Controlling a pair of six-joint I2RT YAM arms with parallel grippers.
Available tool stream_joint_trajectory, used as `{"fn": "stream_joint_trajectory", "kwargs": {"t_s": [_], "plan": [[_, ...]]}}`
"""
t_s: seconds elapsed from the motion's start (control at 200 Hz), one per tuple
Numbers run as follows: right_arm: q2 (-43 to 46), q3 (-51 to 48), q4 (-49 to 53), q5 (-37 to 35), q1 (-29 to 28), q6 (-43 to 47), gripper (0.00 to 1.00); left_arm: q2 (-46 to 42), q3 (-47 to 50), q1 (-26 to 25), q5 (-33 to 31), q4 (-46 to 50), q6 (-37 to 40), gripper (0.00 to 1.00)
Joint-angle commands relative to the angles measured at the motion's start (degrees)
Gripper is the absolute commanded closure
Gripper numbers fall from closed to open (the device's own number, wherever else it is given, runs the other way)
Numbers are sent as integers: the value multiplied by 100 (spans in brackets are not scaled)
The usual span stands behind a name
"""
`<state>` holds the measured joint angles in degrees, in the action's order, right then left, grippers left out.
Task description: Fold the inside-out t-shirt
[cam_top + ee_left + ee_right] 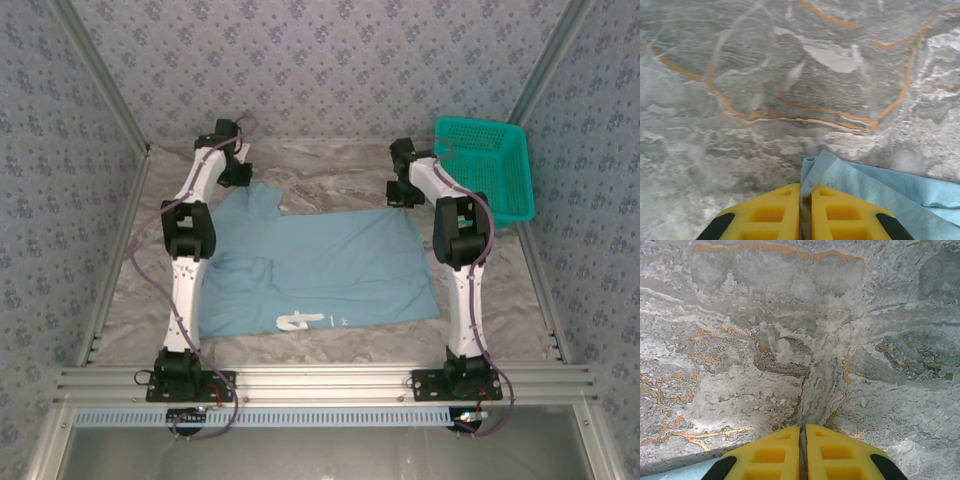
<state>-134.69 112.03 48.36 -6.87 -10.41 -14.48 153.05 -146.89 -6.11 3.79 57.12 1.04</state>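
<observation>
Left of the teal mesh basket (490, 165), and nearer the arm bases than it is, you have the inside-out t-shirt (330, 265) lying spread on the marbled table (330, 170). It lies mostly flat. The body reaches from just beside the basket's left wall across to the far side of the table from the basket. A sleeve or corner pokes out on the side away from the basket, and a fold shows in that same half. The white lettering (300, 322) sits on the shirt's edge farthest from the basket, toward the arm bases.

Your right gripper (402, 195) is down at the table just left of the basket, at the shirt corner closest to it. In the right wrist view its yellow fingers (770, 455) stand pressed together with only a dark slit between them. A sliver of blue cloth shows beneath the finger on the side away from the basket. You cannot tell from here whether any cloth is caught in that slit.

Your left gripper (243, 180) is well apart from the basket, across the full width of the shirt, at about the same depth on the table as the basket's middle. In the left wrist view its fingers (770, 215) are closed to a thin gap. The shirt's folded edge runs straight into that gap, so the jaws are pinching the cloth. The rest of the fabric trails off toward the basket side.
</observation>
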Motion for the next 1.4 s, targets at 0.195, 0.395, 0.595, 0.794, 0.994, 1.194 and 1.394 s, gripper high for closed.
{"fn": "stream_joint_trajectory", "kwargs": {"t_s": [0.195, 0.395, 0.595, 0.794, 0.994, 1.194, 1.394], "plan": [[-272, 126, 297, -131, 49, 50, 92, 270, -445, 312, 351, -62, -199, 82], [-280, 140, 281, -104, 53, 51, 92, 460, -743, 322, 581, -91, -66, 76], [-285, 143, 277, -104, 40, 42, 93, 550, -841, 323, 736, -106, 62, 87], [-209, 135, 146, -222, 33, -19, 95, 513, -1096, 329, 730, -164, 61, 100], [30, 115, -108, -348, 39, -4, 100, 163, -1123, 335, 919, -387, 140, 100], [272, 25, -209, -429, 55, 266, 100, -175, -1109, 349, 1058, -196, 388, 100], [825, -533, -641, -339, 57, 561, 100, -707, -772, 353, 1160, 114, 644, 100]]}}
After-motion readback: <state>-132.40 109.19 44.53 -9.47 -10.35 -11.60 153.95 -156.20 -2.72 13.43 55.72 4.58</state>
